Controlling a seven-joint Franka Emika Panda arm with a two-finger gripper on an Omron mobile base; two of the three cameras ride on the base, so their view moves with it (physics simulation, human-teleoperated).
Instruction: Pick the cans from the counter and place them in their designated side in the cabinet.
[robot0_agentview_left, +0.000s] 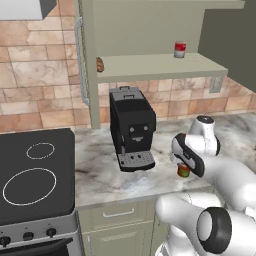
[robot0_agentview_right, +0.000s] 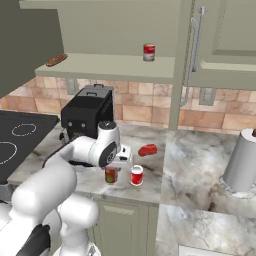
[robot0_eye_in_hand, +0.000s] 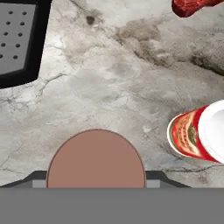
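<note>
A dark can (robot0_agentview_right: 111, 175) with a red-and-green label stands near the counter's (robot0_agentview_right: 195, 160) front edge. My gripper (robot0_agentview_right: 112, 168) reaches down over it, and both fingers press its sides. In the hand view its brown top (robot0_eye_in_hand: 96, 159) sits between the fingertips (robot0_eye_in_hand: 38, 177). Just to its right stands a red can (robot0_agentview_right: 136, 175) with a white band and pale top, also seen in the hand view (robot0_eye_in_hand: 194, 133). Another red can (robot0_agentview_right: 148, 52) stands on the open cabinet's shelf (robot0_agentview_right: 115, 67). From the left, the dark can (robot0_agentview_left: 183, 171) peeks out below my gripper (robot0_agentview_left: 183, 167).
A black coffee machine (robot0_agentview_left: 131, 127) stands behind the gripper, its drip tray (robot0_eye_in_hand: 17, 39) close by. A red lumpy object (robot0_agentview_right: 147, 149) lies behind the cans. A brown item (robot0_agentview_right: 56, 60) lies on the shelf's left end. Stovetop (robot0_agentview_left: 35, 175) at left, paper towel roll (robot0_agentview_right: 241, 162) at right.
</note>
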